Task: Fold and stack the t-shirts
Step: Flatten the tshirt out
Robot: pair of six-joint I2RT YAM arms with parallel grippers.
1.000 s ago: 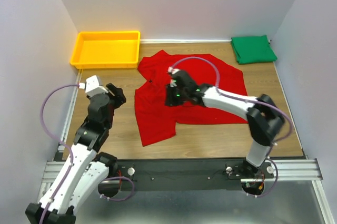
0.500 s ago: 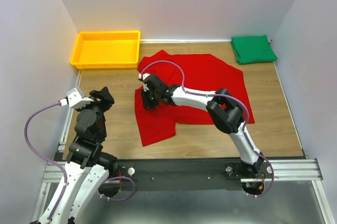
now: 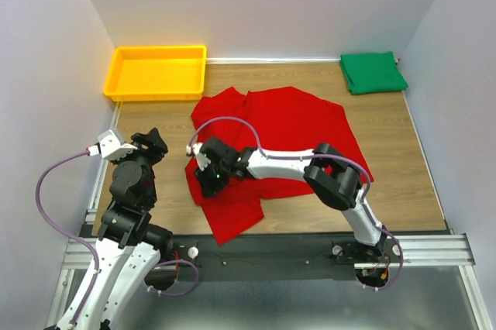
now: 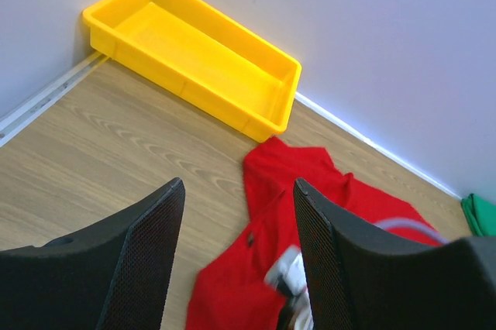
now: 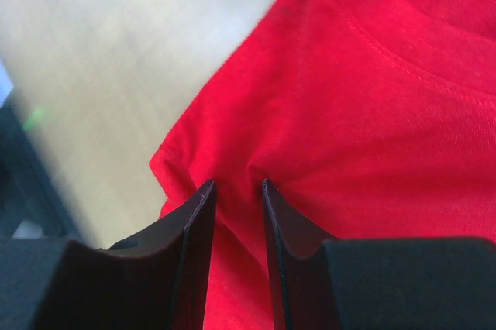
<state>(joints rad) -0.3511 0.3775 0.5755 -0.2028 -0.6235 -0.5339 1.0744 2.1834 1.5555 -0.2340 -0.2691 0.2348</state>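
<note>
The red t-shirt (image 3: 306, 125) lies rumpled in the middle of the table, its left part bunched up. My right gripper (image 3: 208, 181) reaches across to the shirt's near left part. In the right wrist view the gripper (image 5: 236, 188) is slightly open around a fold of the red t-shirt (image 5: 372, 97). The green t-shirt (image 3: 373, 72) lies folded at the back right corner. My left gripper (image 3: 153, 142) hovers open and empty over the table's left side, apart from the shirt. In the left wrist view the gripper (image 4: 236, 190) frames the red t-shirt (image 4: 283, 171).
A yellow plastic tray (image 3: 124, 74) stands at the back left corner and also shows in the left wrist view (image 4: 108, 24). Walls close in the left, back and right sides. The green t-shirt's edge (image 4: 484, 215) shows at far right in the left wrist view.
My right gripper has moved left and nearer across the red t-shirt, dragging its left part along and bunching it. My left arm drew back earlier and has since held still.
</note>
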